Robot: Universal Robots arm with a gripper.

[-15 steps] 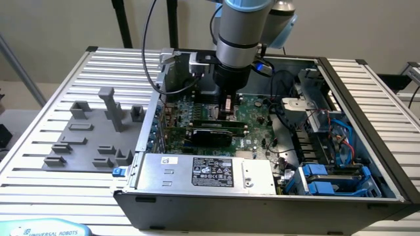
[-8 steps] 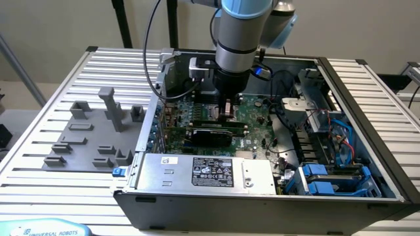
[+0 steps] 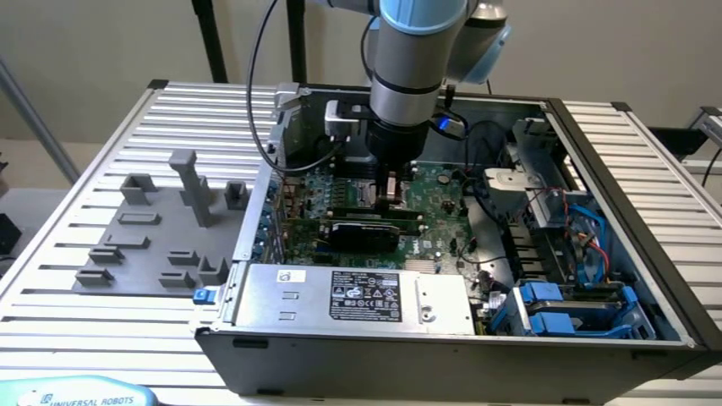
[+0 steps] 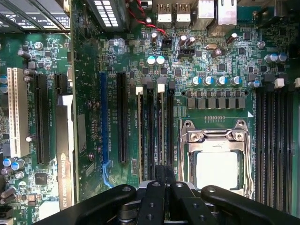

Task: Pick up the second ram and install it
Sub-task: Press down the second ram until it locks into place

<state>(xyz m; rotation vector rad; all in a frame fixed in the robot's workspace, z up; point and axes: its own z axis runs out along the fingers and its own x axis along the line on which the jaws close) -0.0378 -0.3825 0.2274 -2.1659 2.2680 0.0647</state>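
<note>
In the exterior view my gripper (image 3: 390, 196) is low inside the open computer case, just above the green motherboard (image 3: 442, 188) and behind the black expansion card (image 3: 358, 230). In the wrist view the gripper (image 4: 165, 174) is shut, its dark fingers (image 4: 152, 197) pressed together right over a group of memory slots (image 4: 155, 126) beside the processor socket (image 4: 216, 159). Thin dark boards stand edge-on in those slots, running out from under the fingertips. I cannot tell which is the second ram, nor whether the fingers pinch or touch it.
A silver power supply (image 3: 352, 298) fills the case's front, with blue drive bays (image 3: 570, 311) and loose cables (image 3: 564, 216) at the exterior view's right. More memory slots (image 4: 274, 140) lie past the socket. A grey fixture block (image 3: 158, 227) stands outside the case at the exterior view's left.
</note>
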